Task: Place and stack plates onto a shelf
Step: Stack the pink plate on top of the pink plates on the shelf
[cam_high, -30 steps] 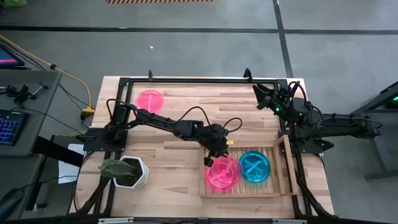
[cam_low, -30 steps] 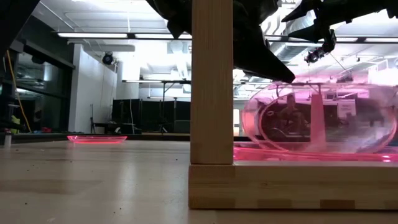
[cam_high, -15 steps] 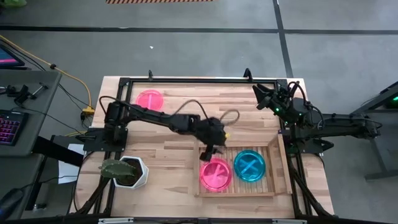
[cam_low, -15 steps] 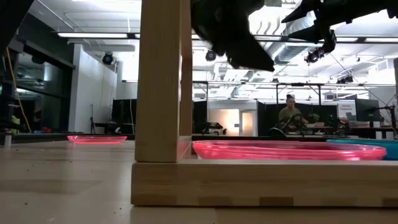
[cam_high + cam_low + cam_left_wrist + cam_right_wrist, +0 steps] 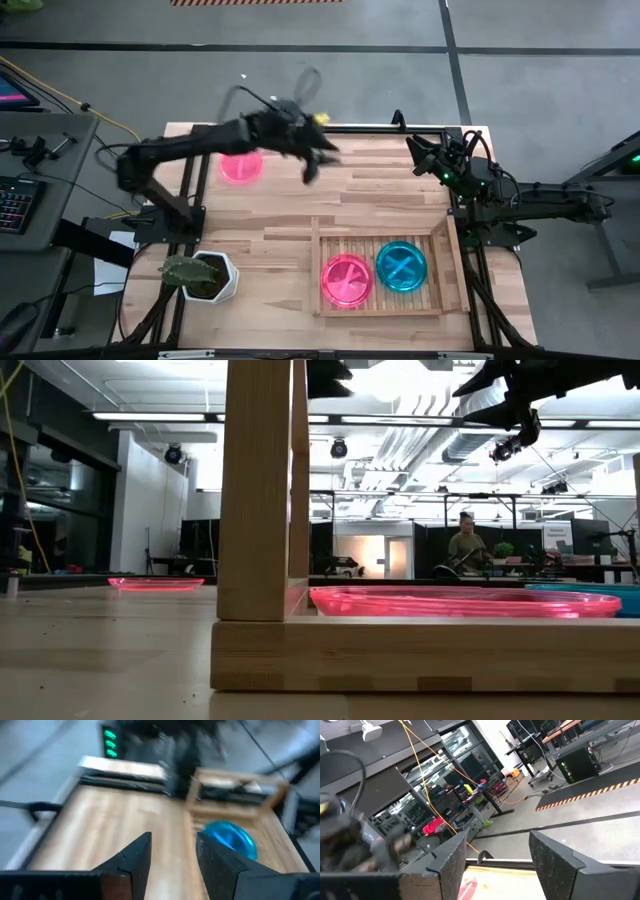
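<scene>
The shelf (image 5: 438, 250), a light-wood slatted rack, lies at the table's near right. A pink plate (image 5: 347, 279) and a teal plate (image 5: 402, 266) lie flat on it side by side; the low view shows the same pink plate (image 5: 460, 601) behind the shelf's rim (image 5: 400, 652). Another pink plate (image 5: 238, 167) lies flat on the table at the far left. My left gripper (image 5: 312, 166) hangs open above the far middle of the table, right of that plate, holding nothing. My right gripper (image 5: 418, 156) waits open at the far right corner.
A white hexagonal pot with a plant (image 5: 203, 276) stands near the table's near left corner. A black frame (image 5: 330, 131) runs along the far edge. Bare wood lies between the far pink plate and the shelf. A person (image 5: 466, 540) sits in the room beyond.
My left gripper has opened and let go of the pink plate, which has dropped from tilted to flat on the shelf beside the teal one. The shelf slid a little toward the table's left. The gripper then rose and swung toward the far edge, near the pink plate there.
</scene>
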Motion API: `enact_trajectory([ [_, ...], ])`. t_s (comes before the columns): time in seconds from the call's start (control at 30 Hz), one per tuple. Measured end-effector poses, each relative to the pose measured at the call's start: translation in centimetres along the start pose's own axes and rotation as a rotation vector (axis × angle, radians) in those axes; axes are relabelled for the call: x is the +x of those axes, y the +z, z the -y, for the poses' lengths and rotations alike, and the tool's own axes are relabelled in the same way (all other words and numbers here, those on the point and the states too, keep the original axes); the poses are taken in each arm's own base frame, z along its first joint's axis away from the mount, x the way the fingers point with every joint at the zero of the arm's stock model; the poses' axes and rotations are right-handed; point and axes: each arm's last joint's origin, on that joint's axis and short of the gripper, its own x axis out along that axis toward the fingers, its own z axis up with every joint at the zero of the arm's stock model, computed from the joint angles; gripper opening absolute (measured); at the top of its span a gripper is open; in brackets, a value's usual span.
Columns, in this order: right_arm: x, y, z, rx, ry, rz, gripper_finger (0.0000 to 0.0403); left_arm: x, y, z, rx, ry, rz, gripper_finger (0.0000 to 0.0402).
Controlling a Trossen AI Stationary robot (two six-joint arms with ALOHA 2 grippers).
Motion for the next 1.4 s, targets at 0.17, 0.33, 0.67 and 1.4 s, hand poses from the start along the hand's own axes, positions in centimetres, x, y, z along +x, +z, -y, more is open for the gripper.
enact_trajectory([
  [0.17, 0.0, 0.0, 0.0, -0.005, -0.003, -0.004, 0.0201, -5.6, -3.0, -4.3, -0.176, 0.164, 0.093, 0.0136],
  [0.33, 0.0, -0.1, 0.1, -0.013, -0.008, -0.011, 0.0201, -8.1, -9.8, -4.9, -0.349, 0.311, 0.013, 0.0132],
  [0.67, 0.0, -0.3, 0.2, -0.024, -0.014, -0.021, 0.0201, -6.9, -19.0, -3.3, -0.354, 0.671, -0.705, 0.0131],
  [1.4, 0.0, -0.5, 0.3, -0.026, -0.027, -0.039, 0.0201, -2.0, -24.8, -7.6, -0.316, 0.788, -0.995, 0.0131],
])
